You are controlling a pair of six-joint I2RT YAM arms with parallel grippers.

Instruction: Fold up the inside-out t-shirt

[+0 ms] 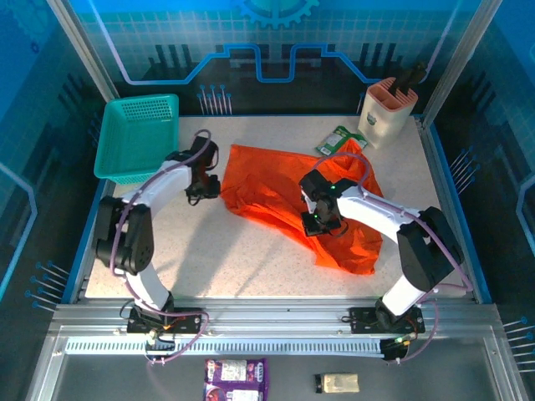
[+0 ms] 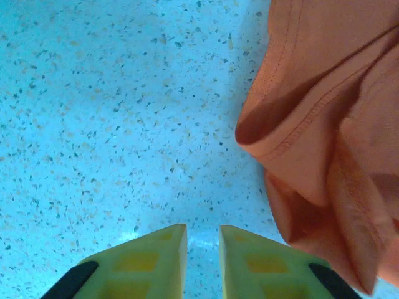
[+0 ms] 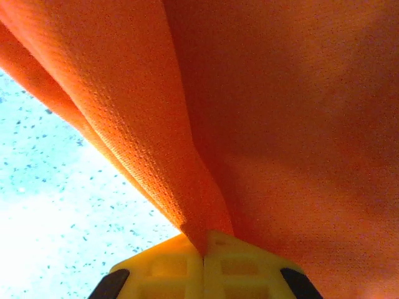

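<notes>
Right end effector (image 3: 204, 246) pinching t-shirt (image 3: 280, 124), orange, crumpled

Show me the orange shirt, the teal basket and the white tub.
Bright orange cloth t-shirt (image 1: 267, 188): top view, its middle.
Teal plastic mesh basket (image 1: 138, 134): top view, its floor.
White plastic tub (image 1: 380, 124): top view, front wall.

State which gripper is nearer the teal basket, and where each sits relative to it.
Left. The left gripper is just right of the teal basket, toward the arm bases, beside the t-shirt. The right gripper is far to its right, shut on the t-shirt.
</notes>
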